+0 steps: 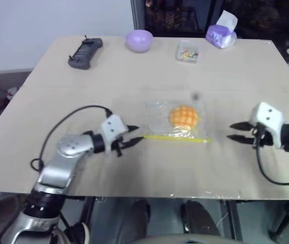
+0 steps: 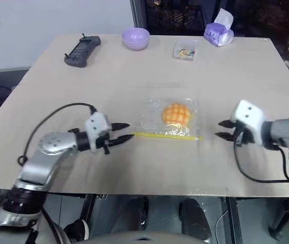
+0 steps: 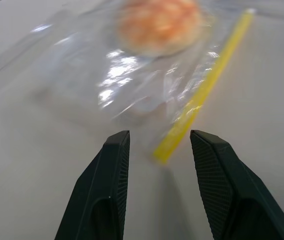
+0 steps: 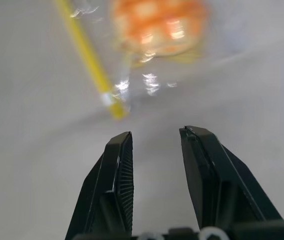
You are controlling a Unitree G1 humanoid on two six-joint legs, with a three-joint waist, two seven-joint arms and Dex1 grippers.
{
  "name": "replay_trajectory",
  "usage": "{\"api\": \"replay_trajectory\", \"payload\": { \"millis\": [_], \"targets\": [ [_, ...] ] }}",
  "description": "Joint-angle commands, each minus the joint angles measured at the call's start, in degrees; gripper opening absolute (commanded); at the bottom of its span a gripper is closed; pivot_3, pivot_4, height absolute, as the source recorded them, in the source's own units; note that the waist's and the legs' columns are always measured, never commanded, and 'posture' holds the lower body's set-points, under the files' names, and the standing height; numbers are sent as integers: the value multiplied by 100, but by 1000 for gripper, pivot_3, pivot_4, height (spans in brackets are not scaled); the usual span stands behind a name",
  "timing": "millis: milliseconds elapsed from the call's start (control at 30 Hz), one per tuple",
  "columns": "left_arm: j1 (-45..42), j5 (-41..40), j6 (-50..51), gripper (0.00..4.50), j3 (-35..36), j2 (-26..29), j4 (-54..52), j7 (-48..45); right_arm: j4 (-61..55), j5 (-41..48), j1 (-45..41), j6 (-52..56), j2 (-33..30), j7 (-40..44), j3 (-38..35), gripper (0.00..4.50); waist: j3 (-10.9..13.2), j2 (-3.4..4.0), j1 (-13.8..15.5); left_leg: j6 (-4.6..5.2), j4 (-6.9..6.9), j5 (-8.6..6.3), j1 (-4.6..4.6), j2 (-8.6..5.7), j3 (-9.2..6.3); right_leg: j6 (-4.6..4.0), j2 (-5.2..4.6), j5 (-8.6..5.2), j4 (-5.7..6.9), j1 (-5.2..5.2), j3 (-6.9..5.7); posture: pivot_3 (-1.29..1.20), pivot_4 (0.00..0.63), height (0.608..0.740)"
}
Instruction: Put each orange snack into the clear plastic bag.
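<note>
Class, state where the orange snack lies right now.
In the head views, the orange snack lies inside the clear plastic bag at mid-table, between the left gripper and right gripper.

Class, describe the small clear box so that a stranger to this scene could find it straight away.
Start at the pale table and look to its far edge. Between the lilac bowl and the purple tissue pack sits the small clear box. It alone is see-through, with coloured bits inside.

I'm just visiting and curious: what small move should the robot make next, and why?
Probably draw both arms back and stop. The orange snack already lies inside the clear plastic bag, and the left gripper and right gripper are open, apart from it, holding nothing.
</note>
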Motion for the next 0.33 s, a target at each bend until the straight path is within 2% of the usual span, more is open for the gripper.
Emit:
{"api": "replay_trajectory", "payload": {
  "millis": [33,200,333],
  "targets": [
    [305,-641,440,2051,727,352,-198,-296,797,634,134,-420,34,374,-859,1649,0,0,0,0,0,0,-1,0,1,0,0,0,-1,0,1,0,150,740],
    [803,-1312,974,2051,1302,773,-258,-735,1579,1147,381,-666,-114,969,-1350,1649,0,2,-1,0,-1,0,0,2,3,0,0,0,-2,-1,2,0,150,740],
    [907,-1337,968,2051,1479,903,-262,-687,1766,1231,587,-765,-275,1154,-1434,1649,0,2,9,0,-1,0,1,3,4,0,0,0,1,0,2,0,150,740]
  ]
}}
